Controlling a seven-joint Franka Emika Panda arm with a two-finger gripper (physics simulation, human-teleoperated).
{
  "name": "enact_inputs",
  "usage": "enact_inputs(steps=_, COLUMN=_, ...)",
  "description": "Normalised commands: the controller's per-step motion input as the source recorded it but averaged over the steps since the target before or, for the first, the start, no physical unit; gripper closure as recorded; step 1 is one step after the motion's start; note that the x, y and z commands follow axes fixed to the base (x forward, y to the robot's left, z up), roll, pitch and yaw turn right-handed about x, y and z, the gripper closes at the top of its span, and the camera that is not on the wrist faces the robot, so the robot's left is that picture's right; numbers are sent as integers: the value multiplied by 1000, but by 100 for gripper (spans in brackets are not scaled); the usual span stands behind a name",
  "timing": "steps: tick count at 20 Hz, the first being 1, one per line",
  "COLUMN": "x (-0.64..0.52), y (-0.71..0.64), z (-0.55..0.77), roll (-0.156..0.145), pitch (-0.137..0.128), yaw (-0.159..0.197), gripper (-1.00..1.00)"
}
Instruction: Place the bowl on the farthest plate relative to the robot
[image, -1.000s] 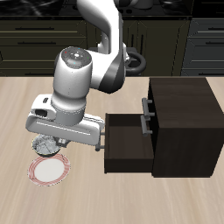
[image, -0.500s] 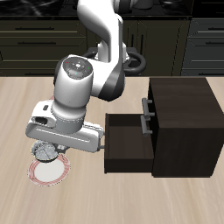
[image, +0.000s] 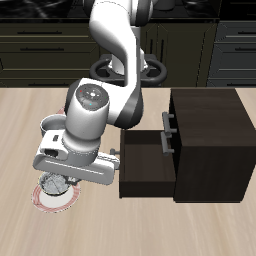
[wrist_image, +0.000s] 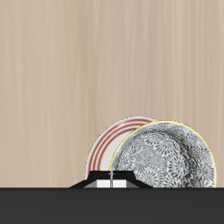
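Near the table's (image: 20, 130) front edge, the plate (image: 45, 204) with the pinkish-red rim lies flat on the pale wood, and the robot arm (image: 95, 115) leans low over it. The bowl (image: 55, 186) sits above the plate, under the arm's wrist, overlapping the plate's inner area. From the exterior view alone it is hard to tell whether the bowl already touches the plate or hangs just over it.

From the wrist view, the bowl (wrist_image: 166, 157) with its dark speckled inside covers much of the plate (wrist_image: 107, 149), whose striped rim shows beside it. The fingers (wrist_image: 112, 181) meet at the bowl's rim and seem to pinch it, though most of them is hidden.

Beside the arm stands a dark cabinet (image: 205, 135) with its drawer (image: 140, 160) pulled open.
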Motion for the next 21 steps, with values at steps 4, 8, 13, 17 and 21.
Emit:
enact_inputs(steps=4, x=44, y=29, z=-166, roll=-9, pitch=16, yaw=-8, gripper=100)
enact_inputs(steps=8, x=-7, y=-75, z=-28, roll=-47, pitch=10, yaw=1, gripper=100)
enact_inputs(steps=13, x=-32, y=-90, z=-83, roll=-76, pitch=44, yaw=-9, gripper=-100)
enact_inputs(steps=17, x=-62, y=-42, z=70, roll=-11, pitch=0, yaw=3, gripper=-100)
enact_inputs(steps=21, x=-64, y=-7, z=115, roll=-2, pitch=-25, yaw=3, gripper=-100)
